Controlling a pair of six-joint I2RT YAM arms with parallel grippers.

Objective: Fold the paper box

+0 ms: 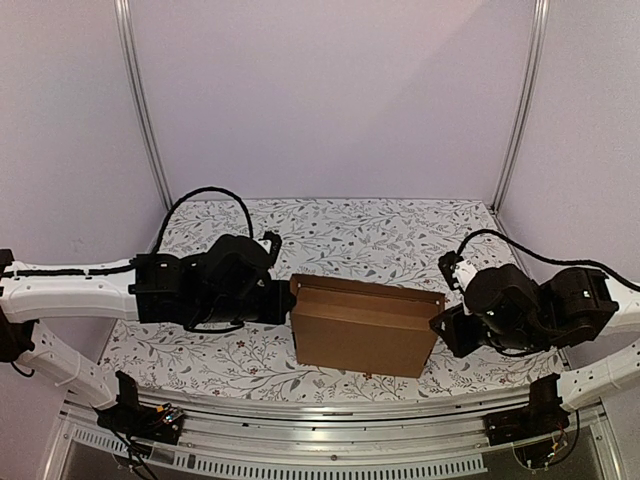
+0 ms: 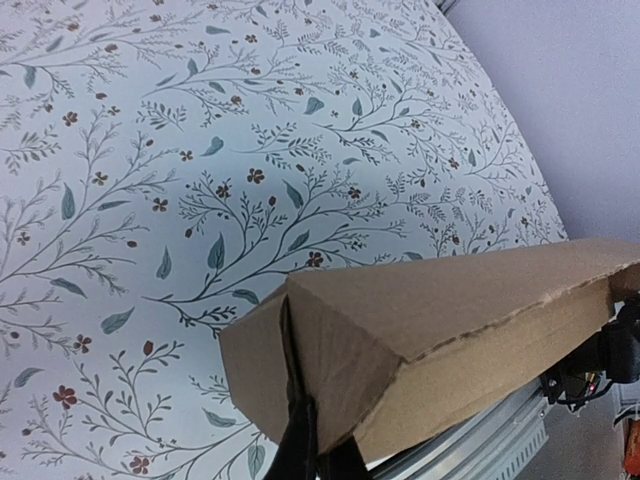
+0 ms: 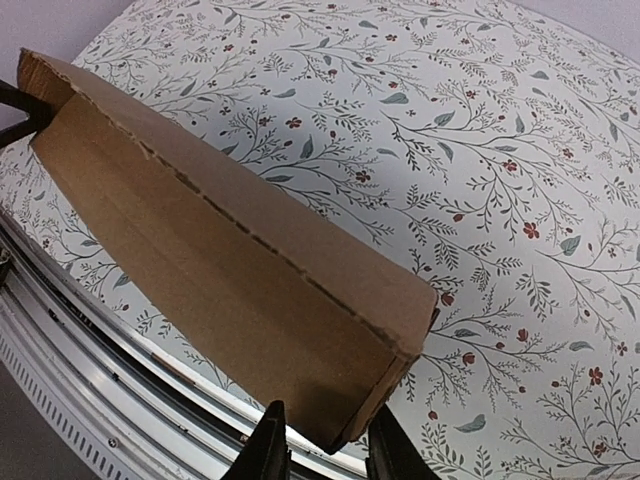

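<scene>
**Item:** the paper box (image 1: 360, 330). It is brown corrugated card, already raised into a flat, shallow carton. It is held above the flower-print table (image 1: 350, 225), spanned end to end between the two grippers.

**Left gripper** (image 1: 287, 300): the jaws are closed hard. In its wrist view (image 2: 320, 452) they pinch the thin end wall of the carton at the corner seam.

**Right gripper** (image 1: 440, 325): the jaws are partly open and straddle the lower corner of the opposite end (image 3: 328, 450). One finger looks to be against the card and the other shows a sliver of gap. I judge that there is no firm hold here.

**Handling:**
- The carton looks light and hollow.
- The panels look stiff across their faces, but the card should hinge freely at every crease.
- A perforated line runs the length of the top face and would likely buckle or tear under a hard squeeze.
- The surface is matt, so it should not slip readily.
- The best holds are the end walls and the doubled corners. The middle of a panel would dent.

**Edges and room:**
- On the base side of both grippers the table stops at an aluminium rail (image 1: 330, 412), just beside the carton's near edge. There is little room to draw back that way.
- On the far side of the grippers, open tabletop runs to the rear wall.
- Outboard of each wrist stands an upright frame post (image 1: 140, 110), close against the side wall.
- The free directions are away from the bases and upward.
</scene>
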